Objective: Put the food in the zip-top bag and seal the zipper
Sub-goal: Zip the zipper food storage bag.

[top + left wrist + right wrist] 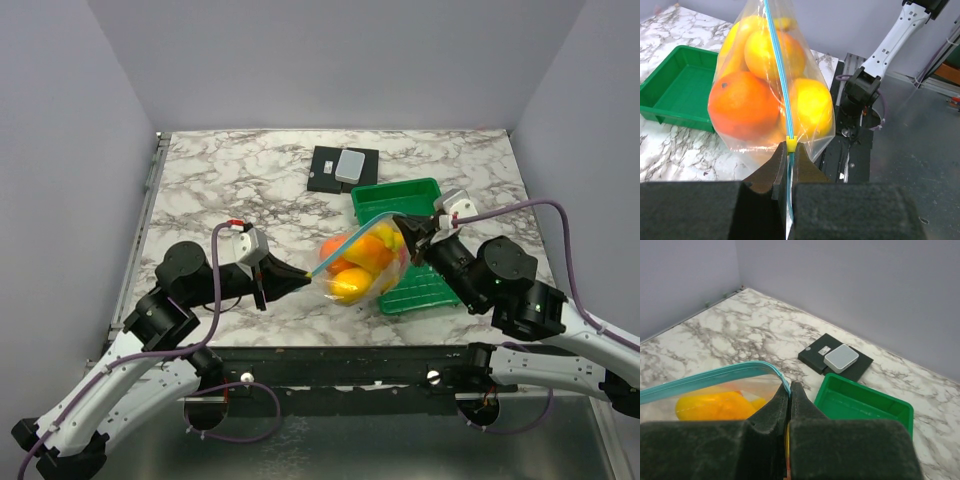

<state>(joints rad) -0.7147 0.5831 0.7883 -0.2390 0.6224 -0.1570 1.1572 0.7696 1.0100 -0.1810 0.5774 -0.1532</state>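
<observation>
The clear zip-top bag (362, 266) hangs stretched between my two grippers above the table, with orange and yellow toy fruits, the food (745, 102), inside it. Its light-blue zipper (776, 65) runs along the top edge. My left gripper (304, 279) is shut on the zipper's left end, just behind the small yellow slider (791, 144). On the other end, my right gripper (408, 236) is shut on the bag's corner; in the right wrist view the blue strip (705, 377) curves away from the closed fingers (782, 405).
A green plastic tray (398, 196) lies behind and under the bag's right side. A black box carrying a small grey device (343, 167) sits farther back on the marble table (230, 180). The table's dark front rail (340, 360) lies below the bag.
</observation>
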